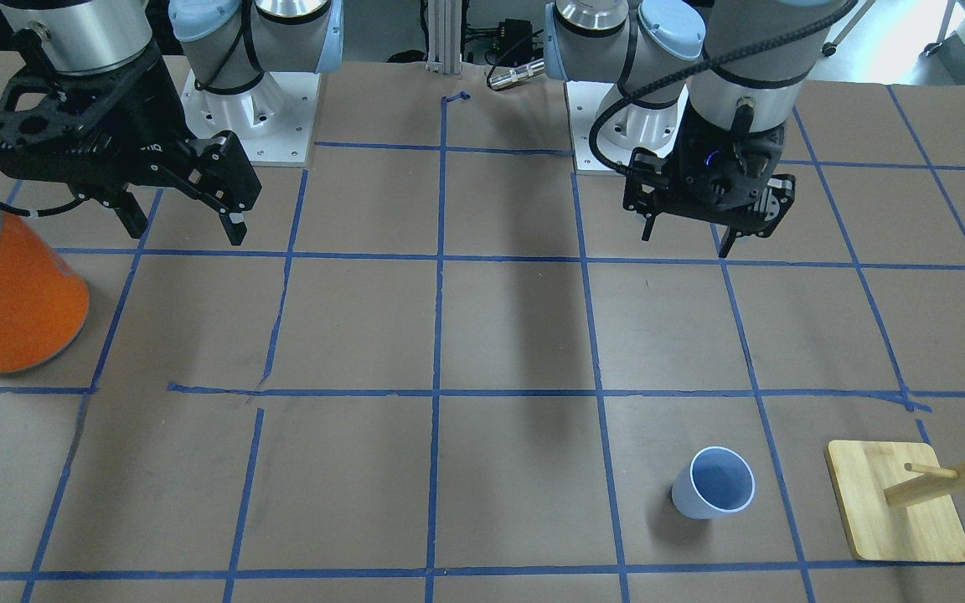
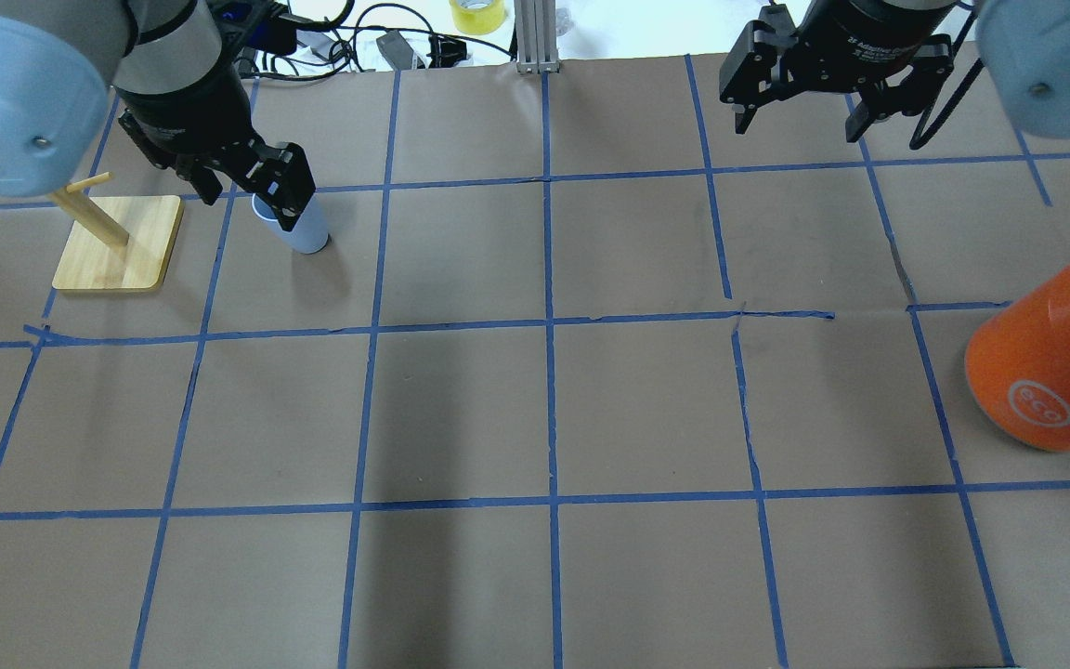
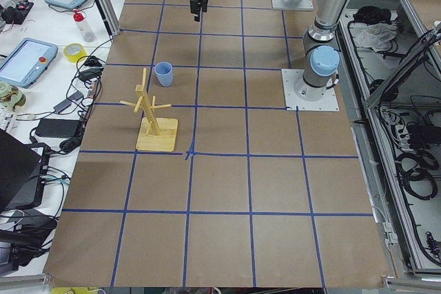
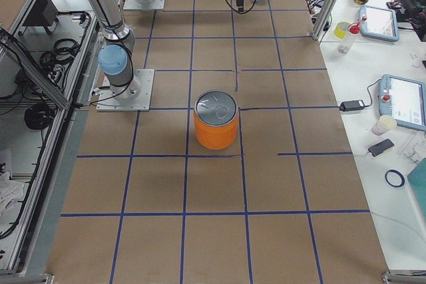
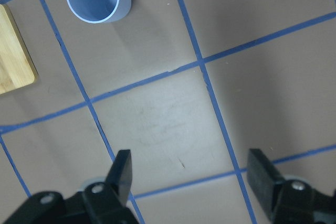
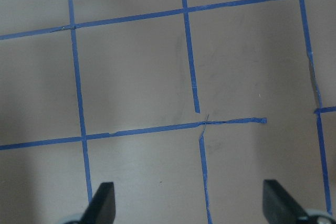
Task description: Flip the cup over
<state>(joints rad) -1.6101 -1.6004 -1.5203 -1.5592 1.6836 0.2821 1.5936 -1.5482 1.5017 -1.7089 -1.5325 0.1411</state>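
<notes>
Cup, pale lavender-blue, tapered, upright, mouth up

wooden stand near cup, can well apart

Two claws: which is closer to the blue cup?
The left gripper, on the same side as the cup; the right gripper is far off, by the orange can.

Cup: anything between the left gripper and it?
Nothing visible. The left gripper hangs open, raised; the cup stands upright by itself; the wooden rack sits beside it, not touching, off the line between them.
</notes>
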